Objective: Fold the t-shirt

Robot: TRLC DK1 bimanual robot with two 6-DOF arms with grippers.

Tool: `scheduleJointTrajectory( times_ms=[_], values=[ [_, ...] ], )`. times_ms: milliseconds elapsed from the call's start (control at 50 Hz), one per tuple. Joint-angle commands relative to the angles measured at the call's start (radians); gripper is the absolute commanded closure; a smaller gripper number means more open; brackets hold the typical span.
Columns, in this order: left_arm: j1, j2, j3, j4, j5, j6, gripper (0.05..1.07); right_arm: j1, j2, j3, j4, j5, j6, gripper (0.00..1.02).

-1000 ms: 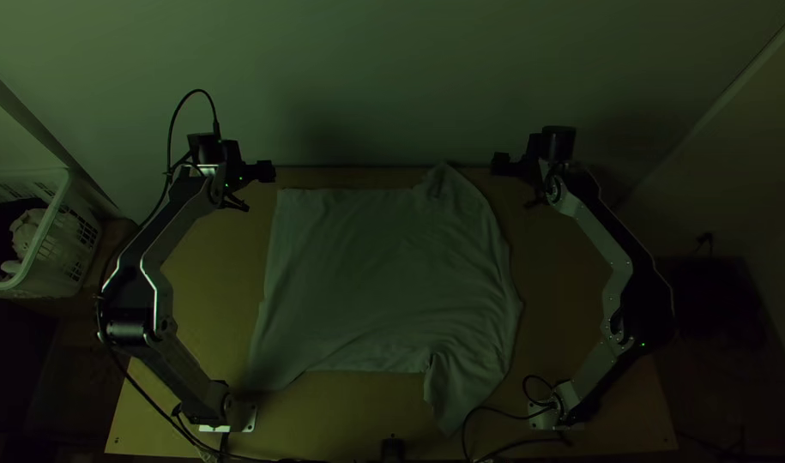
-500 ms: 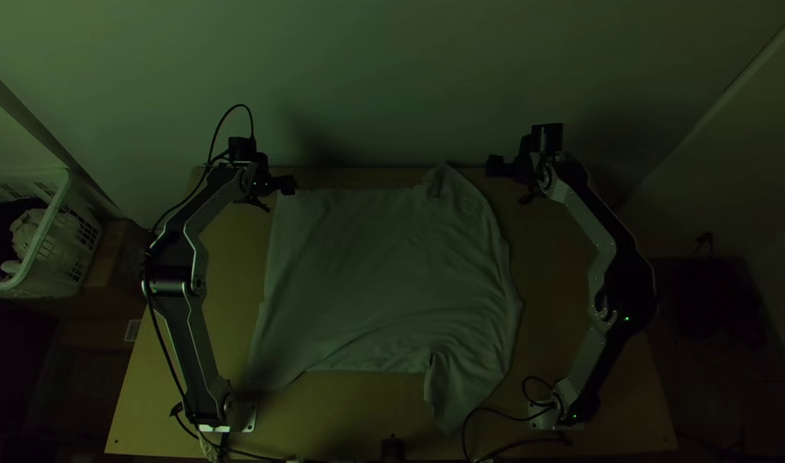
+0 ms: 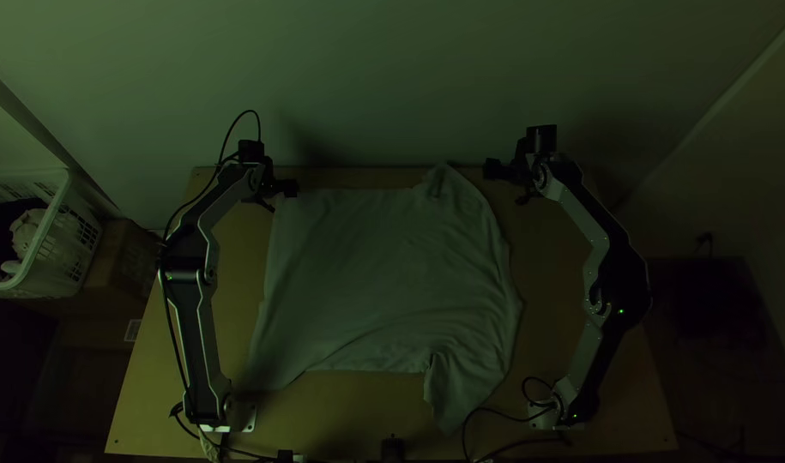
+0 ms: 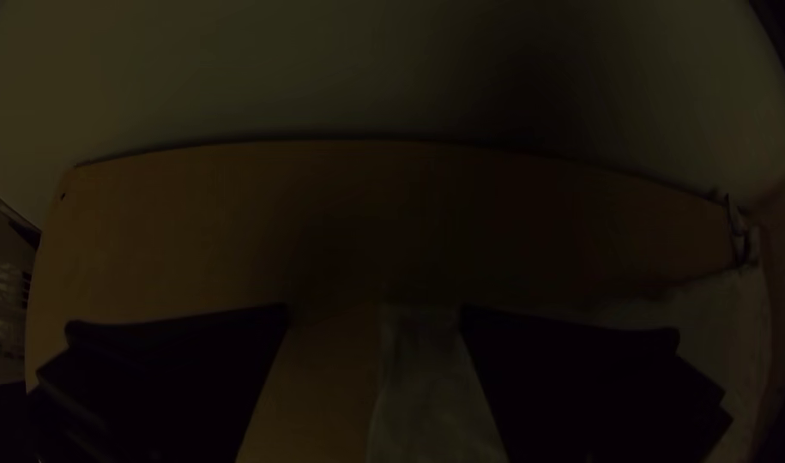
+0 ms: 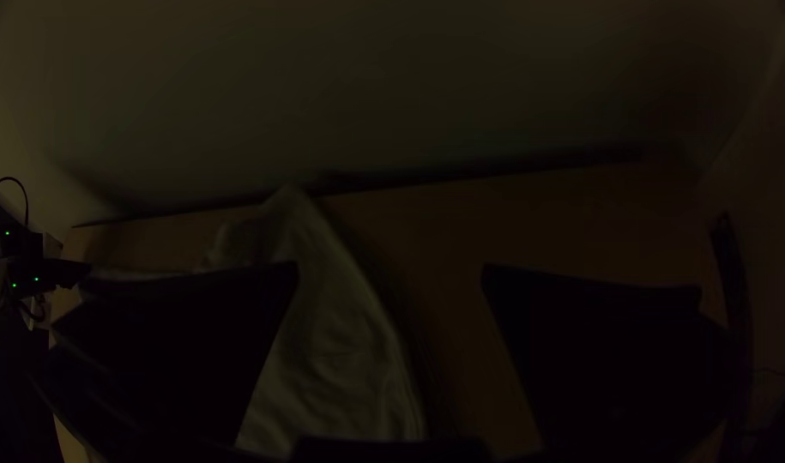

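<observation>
Same table (image 3: pixel 341 411) in three views, one overhead

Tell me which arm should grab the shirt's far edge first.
Left, I'd judge: the left fingers hang open by the shirt's far left corner, with some cloth visible between them. The right fingers, also open, hang to the right of the far right tip.

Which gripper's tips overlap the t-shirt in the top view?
The left gripper, at the t-shirt's far left corner; the right gripper stands clear of it.
</observation>
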Motion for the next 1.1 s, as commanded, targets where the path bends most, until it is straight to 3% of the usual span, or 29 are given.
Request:
scheduleJointTrajectory(
  times_ms=[0,120,240,400,480,600,740,1080],
  values=[
    [-0.008,0.036,0.014,-0.024,-0.005,0.016,0.21,0.004,0.026,0.024,-0.005,-0.006,0.02,0.04],
    [-0.013,0.041,0.014,-0.021,-0.005,0.025,0.52,0.005,0.035,0.021,-0.005,-0.006,0.028,0.05],
    [-0.021,0.046,0.023,-0.015,-0.007,0.048,1.05,0.013,0.049,0.021,-0.008,-0.006,0.034,0.09],
    [-0.03,0.036,0.012,-0.071,-0.007,0.037,1.05,0.033,0.081,0.024,-0.041,-0.004,0.032,0.1],
    [-0.03,0.026,0.007,-0.073,-0.007,0.031,1.05,0.039,0.098,0.025,-0.048,-0.004,0.031,0.19],
    [-0.028,0.013,0.007,-0.073,-0.007,0.026,1.05,0.04,0.133,0.036,-0.05,-0.004,0.029,0.21],
    [-0.03,0.007,0.007,-0.075,-0.007,0.026,1.05,0.04,0.195,0.08,-0.05,-0.004,0.025,0.47],
    [-0.036,-0.003,0.006,-0.078,-0.008,0.026,1.05,0.062,0.299,0.169,-0.05,-0.004,0.026,0.48]
  ],
)
